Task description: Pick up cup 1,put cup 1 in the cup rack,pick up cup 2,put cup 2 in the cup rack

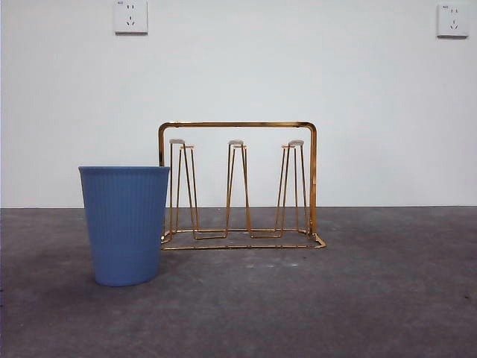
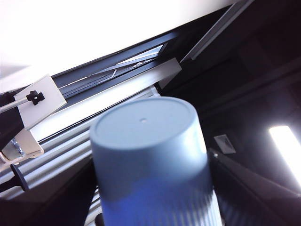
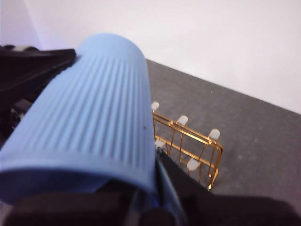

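The right gripper (image 3: 94,141) is clamping a pale blue ribbed plastic cup (image 3: 99,117), which is lying tilted above the gold wire cup rack (image 3: 188,136). This is the nearer arm. The same blue cup (image 2: 150,155) is filling the left wrist view, and the left gripper is gripping it. A second blue cup (image 1: 125,224) is standing beside the one rack, whose six prongs are bare.

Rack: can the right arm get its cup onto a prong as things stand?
No. The right gripper holds a cup above the rack, whose prongs are all bare; the standing cup is beside it. The left gripper holds the same cup.
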`<state>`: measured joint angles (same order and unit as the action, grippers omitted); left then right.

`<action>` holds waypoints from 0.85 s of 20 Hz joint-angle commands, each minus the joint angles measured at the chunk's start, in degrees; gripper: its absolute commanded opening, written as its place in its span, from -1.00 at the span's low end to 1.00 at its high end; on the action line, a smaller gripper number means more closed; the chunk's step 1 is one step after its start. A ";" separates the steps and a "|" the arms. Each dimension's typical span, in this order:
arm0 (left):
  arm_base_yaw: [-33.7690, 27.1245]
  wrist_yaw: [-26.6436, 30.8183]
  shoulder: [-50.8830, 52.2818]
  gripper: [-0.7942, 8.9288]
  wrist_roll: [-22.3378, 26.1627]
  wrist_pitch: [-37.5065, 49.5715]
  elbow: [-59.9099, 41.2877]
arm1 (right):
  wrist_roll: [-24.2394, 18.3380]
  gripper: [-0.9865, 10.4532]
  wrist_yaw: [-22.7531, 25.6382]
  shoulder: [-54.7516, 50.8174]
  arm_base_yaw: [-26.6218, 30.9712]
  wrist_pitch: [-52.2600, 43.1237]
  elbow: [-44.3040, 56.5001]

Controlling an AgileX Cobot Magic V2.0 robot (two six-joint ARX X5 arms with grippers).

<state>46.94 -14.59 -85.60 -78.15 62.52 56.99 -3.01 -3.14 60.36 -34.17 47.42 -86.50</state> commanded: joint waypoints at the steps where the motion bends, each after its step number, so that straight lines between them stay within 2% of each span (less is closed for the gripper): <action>1: 0.13 -0.83 -0.07 -0.85 3.06 1.36 0.11 | -0.20 -0.57 0.33 0.13 -0.04 1.16 0.50; 7: -0.22 -1.18 0.00 -0.85 6.43 0.61 0.11 | -0.20 -0.54 0.39 -1.97 -0.04 5.79 0.50; 12: -0.98 -2.08 0.55 -0.85 12.26 -4.63 0.11 | -0.13 -0.54 3.26 -5.66 -0.04 17.05 0.50; 14: -0.98 -1.38 1.27 -0.85 20.00 -10.23 0.26 | 0.24 -0.55 5.77 -7.91 -0.04 25.40 0.50; 16: -0.44 3.02 1.90 -0.85 29.77 -18.73 1.27 | 2.27 -0.55 8.57 -10.19 -0.04 31.52 0.59; 17: 0.42 6.60 1.92 -0.85 34.93 -23.96 2.58 | 4.20 -0.55 8.98 -11.37 -0.02 31.50 0.68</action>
<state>47.13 -8.49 -83.96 -51.70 38.79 59.18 -0.86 5.69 48.97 -34.15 77.67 -86.17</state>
